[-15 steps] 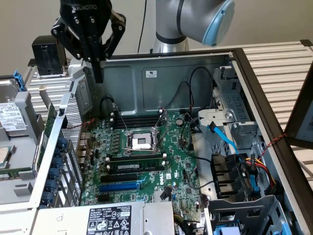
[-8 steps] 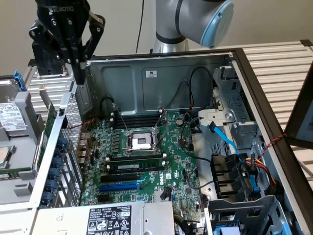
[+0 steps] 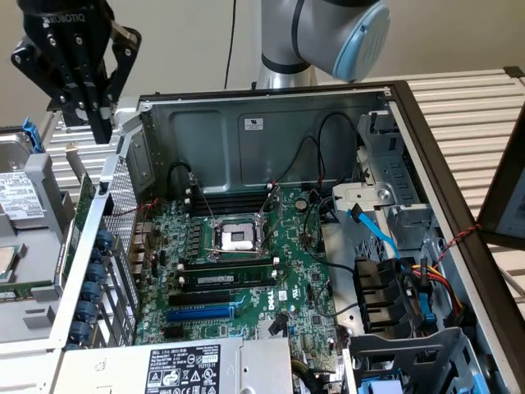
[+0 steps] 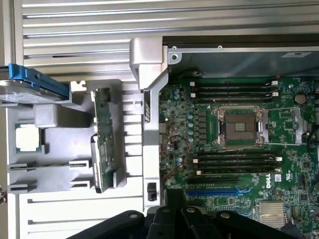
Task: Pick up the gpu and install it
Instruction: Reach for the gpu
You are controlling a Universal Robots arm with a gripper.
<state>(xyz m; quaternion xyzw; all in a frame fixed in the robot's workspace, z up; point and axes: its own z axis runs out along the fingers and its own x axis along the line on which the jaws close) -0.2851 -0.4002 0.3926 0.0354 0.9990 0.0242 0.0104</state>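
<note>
High at the exterior view's left, pincer [image 3: 100, 130] pressed together and pinching nothing, poised over the case wall beside the gpu [image 4: 104, 144] and well clear of it. Set on edge, that gpu, in a grey holder [image 4: 55, 117] on the slatted tabletop [image 4: 75, 40], just outside the case [image 3: 213, 123] wall, likely so as to offer its upper edge to a pinch from above. In the same holder, a cpu [image 4: 27, 138] laid flat and a drive [image 4: 25, 89] with a blue rail, kept apart in their own bays. Case laid open on its side, presumably to leave the motherboard [image 3: 287, 246] and its blue slot [image 3: 201, 313] reachable from overhead; slot bare, card not yet installed. Readable: "ROBOTIQ" on the pincer body, "DELL" in white on the motherboard near the slots. Also a black label [image 3: 184, 369] with white print on the power supply, too small to read
</note>
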